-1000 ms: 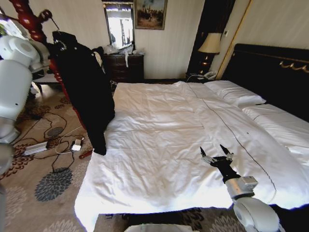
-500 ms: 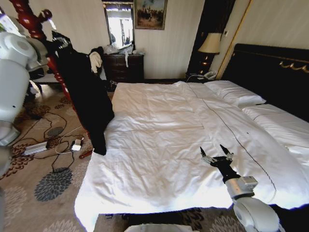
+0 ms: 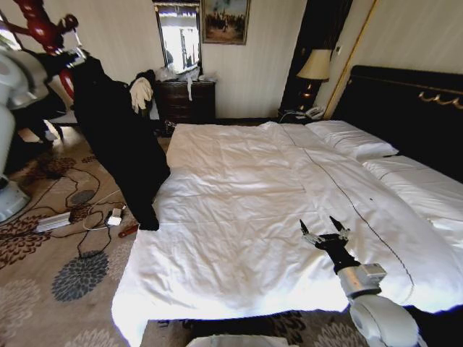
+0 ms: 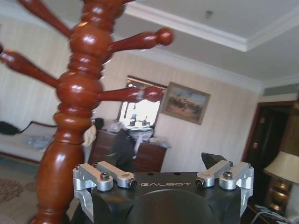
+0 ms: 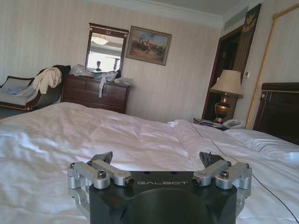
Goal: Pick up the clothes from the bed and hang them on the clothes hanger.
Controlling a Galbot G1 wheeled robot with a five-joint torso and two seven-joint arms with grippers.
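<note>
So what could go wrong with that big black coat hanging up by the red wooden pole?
The long black shiny garment could slip off, since it hangs high beside the reddish-brown wooden coat stand. The left claw is very near the stand's pegs and might bump them. The garment's hem hangs low by the loose cables and could snag. The right claw hovers over the white bed.

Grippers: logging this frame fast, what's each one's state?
Left gripper: up by the coat stand at the clothes; open.
Right gripper: open, over the bed.
</note>
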